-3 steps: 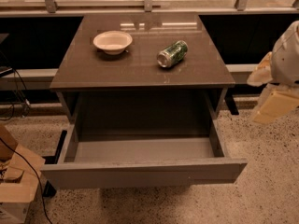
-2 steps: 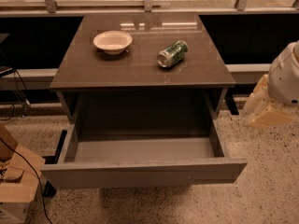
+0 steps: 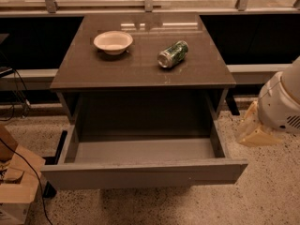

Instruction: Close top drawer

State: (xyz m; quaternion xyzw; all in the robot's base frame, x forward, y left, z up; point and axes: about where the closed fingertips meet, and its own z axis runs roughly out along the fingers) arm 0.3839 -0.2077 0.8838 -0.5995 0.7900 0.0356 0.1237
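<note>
The top drawer (image 3: 140, 173) is pulled far out of the brown-topped cabinet (image 3: 140, 71). Its plain grey front faces me and its grey inside is bare. The two lower drawer fronts are hidden behind it. My gripper (image 3: 255, 131), a beige piece under the white arm housing (image 3: 281, 102), hangs at the right edge of the view. It is to the right of the drawer's right side wall, apart from it and above the floor.
A white bowl (image 3: 113, 41) and a green can (image 3: 173, 54) lying on its side rest on the cabinet top. A cardboard box (image 3: 14, 186) and a black cable lie on the speckled floor at the left. A black bench and a railing run behind the cabinet.
The arm and gripper have moved downward and a little toward me on the right side of the cabinet. The drawer, bowl and can have not moved.
</note>
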